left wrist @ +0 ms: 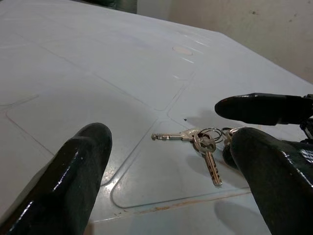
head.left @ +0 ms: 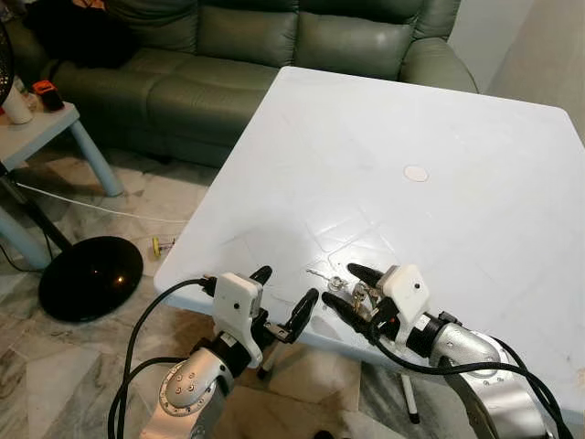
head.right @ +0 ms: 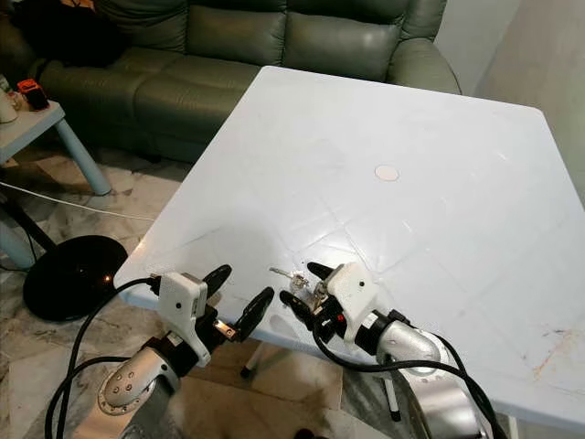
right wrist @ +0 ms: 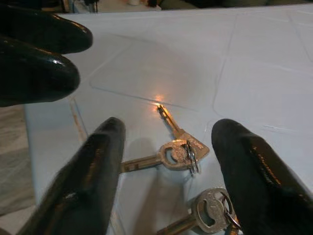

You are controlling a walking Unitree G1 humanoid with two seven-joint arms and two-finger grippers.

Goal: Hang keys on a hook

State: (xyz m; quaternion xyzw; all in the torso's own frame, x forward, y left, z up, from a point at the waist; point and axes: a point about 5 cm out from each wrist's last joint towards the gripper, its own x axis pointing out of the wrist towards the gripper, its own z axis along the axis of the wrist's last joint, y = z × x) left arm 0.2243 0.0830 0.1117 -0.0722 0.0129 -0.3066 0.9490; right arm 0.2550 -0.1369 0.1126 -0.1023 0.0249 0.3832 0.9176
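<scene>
Your keys (right wrist: 182, 154) lie flat on the white worktop (head.left: 439, 146) near its front edge, joined by a ring. Your right hand (head.left: 343, 284) has its fingers spread on either side of them, not yet clenched. Just to the left, your left hand (head.left: 283, 297) hovers released at the worktop's edge. A green sofa (head.left: 274, 46) stands beyond.

My work surface (head.left: 439, 119) is a white square top with faint moulded panel lines and a small round plug (head.left: 416, 173) near its middle. A bunch of keys (left wrist: 200, 142) on a ring lies flat close to its near edge.
</scene>
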